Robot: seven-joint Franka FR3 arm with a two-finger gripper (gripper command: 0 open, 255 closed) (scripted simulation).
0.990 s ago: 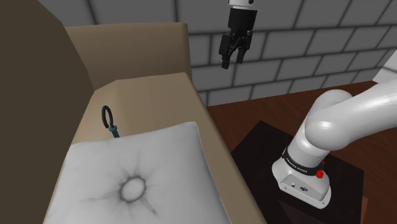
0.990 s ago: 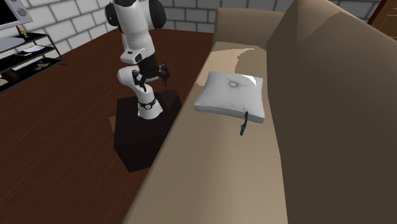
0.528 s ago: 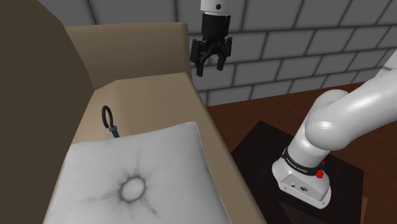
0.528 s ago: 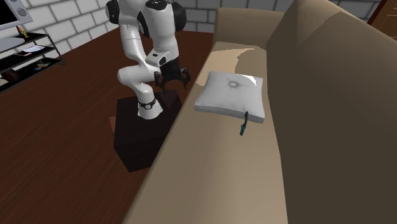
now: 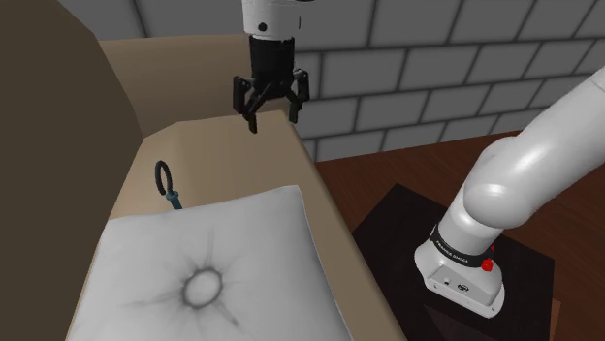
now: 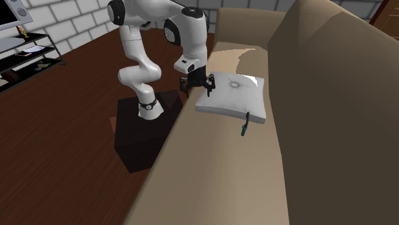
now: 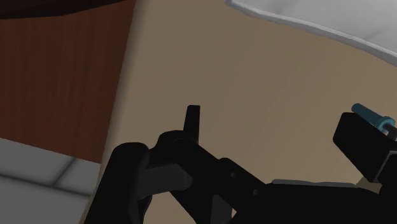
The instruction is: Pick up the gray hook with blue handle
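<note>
While the hook [image 5: 172,196] stays put, the hand [image 5: 273,114] now overhangs the sofa [image 5: 225,153].

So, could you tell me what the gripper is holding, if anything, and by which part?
Nothing is held. The gripper is open above the sofa, and the hook lies untouched on it beside the cushion.

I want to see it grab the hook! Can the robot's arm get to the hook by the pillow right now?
Probably yes. The hook lies bare on the sofa seat beside the cushion, nothing on top of it, and the open fingers hang above the seat's front edge with nothing between.
</note>
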